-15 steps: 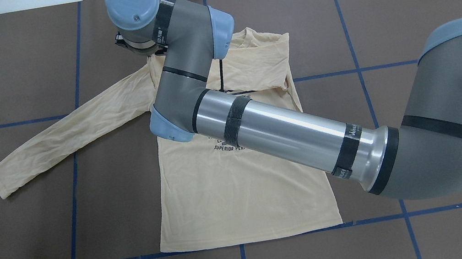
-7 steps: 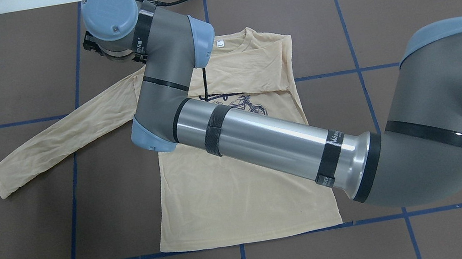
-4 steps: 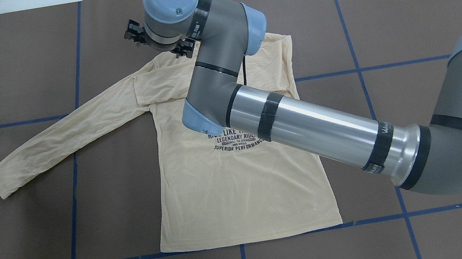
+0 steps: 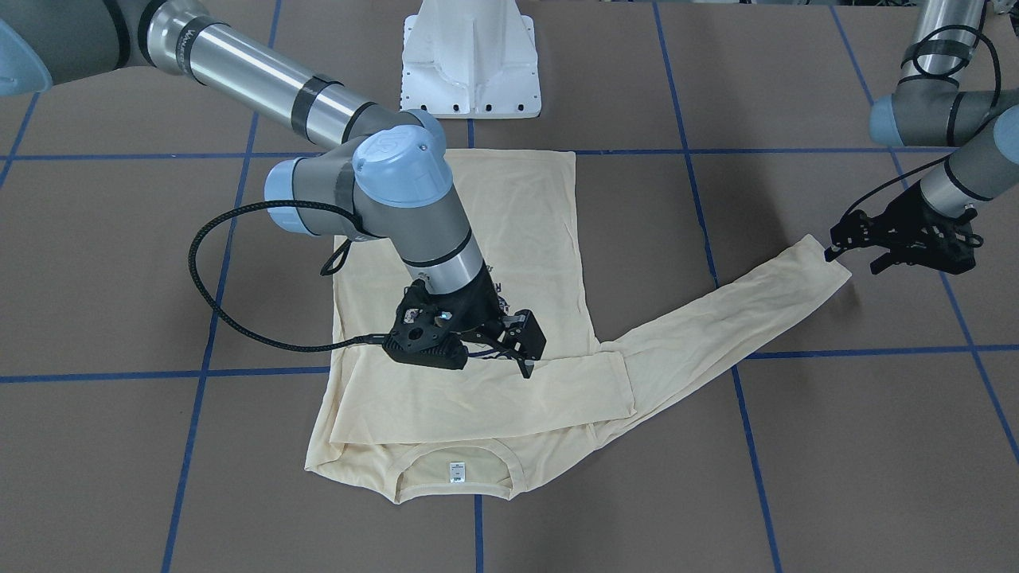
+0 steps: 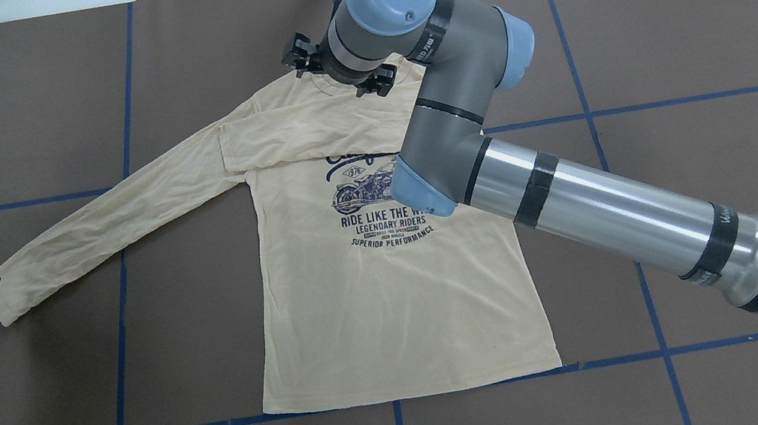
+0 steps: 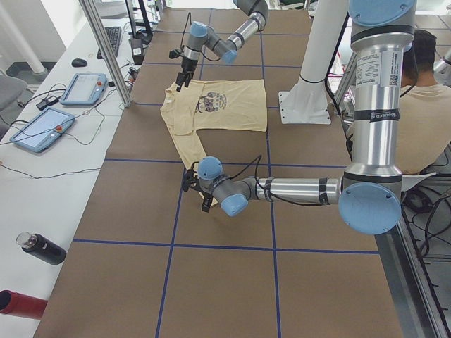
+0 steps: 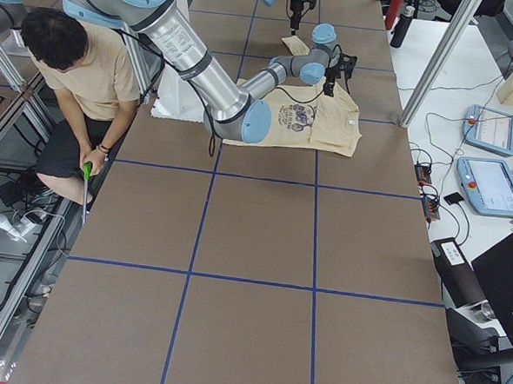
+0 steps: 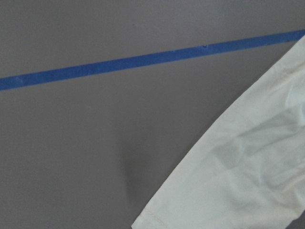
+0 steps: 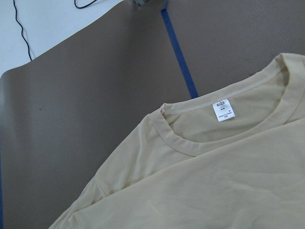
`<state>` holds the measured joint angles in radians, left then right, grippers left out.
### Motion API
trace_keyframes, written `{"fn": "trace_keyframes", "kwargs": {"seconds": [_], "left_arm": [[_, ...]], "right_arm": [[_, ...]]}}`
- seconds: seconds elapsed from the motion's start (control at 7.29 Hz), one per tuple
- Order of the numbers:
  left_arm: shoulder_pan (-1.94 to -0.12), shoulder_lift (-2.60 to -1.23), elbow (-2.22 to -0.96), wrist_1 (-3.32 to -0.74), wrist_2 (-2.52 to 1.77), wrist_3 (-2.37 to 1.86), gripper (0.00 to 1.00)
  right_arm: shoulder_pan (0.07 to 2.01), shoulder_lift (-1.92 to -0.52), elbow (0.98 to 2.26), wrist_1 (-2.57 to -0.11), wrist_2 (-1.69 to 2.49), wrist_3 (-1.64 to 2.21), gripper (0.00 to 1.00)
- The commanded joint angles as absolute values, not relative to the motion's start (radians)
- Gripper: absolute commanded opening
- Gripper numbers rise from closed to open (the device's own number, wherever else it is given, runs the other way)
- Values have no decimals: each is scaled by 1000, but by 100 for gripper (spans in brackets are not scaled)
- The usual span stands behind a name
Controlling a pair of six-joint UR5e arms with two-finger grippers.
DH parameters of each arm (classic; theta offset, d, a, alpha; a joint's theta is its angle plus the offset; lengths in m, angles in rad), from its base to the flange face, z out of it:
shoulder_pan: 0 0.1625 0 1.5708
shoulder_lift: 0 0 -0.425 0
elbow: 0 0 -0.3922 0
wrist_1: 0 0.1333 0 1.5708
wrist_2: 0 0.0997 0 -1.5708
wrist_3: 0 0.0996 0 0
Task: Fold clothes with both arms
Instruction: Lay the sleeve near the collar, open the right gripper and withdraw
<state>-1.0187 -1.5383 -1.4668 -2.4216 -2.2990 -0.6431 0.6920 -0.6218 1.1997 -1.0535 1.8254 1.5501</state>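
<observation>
The cream-yellow T-shirt (image 5: 395, 316) lies flat, print up, collar at the far side. One sleeve (image 4: 478, 398) is folded across the chest below the collar. The other sleeve (image 5: 106, 218) stretches out toward my left side. My right gripper (image 4: 486, 346) hovers open just above the folded sleeve near the collar, holding nothing; its wrist view shows the collar and the white neck label (image 9: 223, 110). My left gripper (image 4: 856, 253) stands open right at the outstretched sleeve's cuff (image 4: 824, 267), apart from it. The left wrist view shows the cuff (image 8: 238, 191) on bare table, no fingers.
The white pedestal base (image 4: 470, 56) stands at the robot's edge of the table. Blue tape lines (image 5: 118, 345) grid the brown table. A person (image 7: 72, 68) sits beside the table. Tablets (image 6: 84, 88) and bottles (image 6: 42, 248) lie on the side bench.
My right gripper swung out over the shirt's left shoulder, then back right along the collar, leaving the sleeve folded across the chest. My left gripper came in from the left edge to the cuff.
</observation>
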Motion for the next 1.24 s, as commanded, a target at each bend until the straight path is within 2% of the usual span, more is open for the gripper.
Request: {"fn": "trace_keyframes", "kwargs": {"seconds": [0.0, 0.82, 0.96, 1.1], "left_arm": [[-1008, -1536, -1453, -2422, -2298, -640, 60], [-1008, -1565, -1416, -2422, -2296, -637, 60], [-1008, -1565, -1417, -2422, -2296, -637, 53], [-1008, -1565, -1419, -2422, -2296, -637, 38]], "right_arm": [[695, -640, 1221, -1054, 1829, 1548, 98], [692, -640, 1223, -1055, 1822, 1548, 99], [690, -640, 1223, -1055, 1821, 1548, 99], [690, -640, 1223, -1055, 1819, 1548, 99]]}}
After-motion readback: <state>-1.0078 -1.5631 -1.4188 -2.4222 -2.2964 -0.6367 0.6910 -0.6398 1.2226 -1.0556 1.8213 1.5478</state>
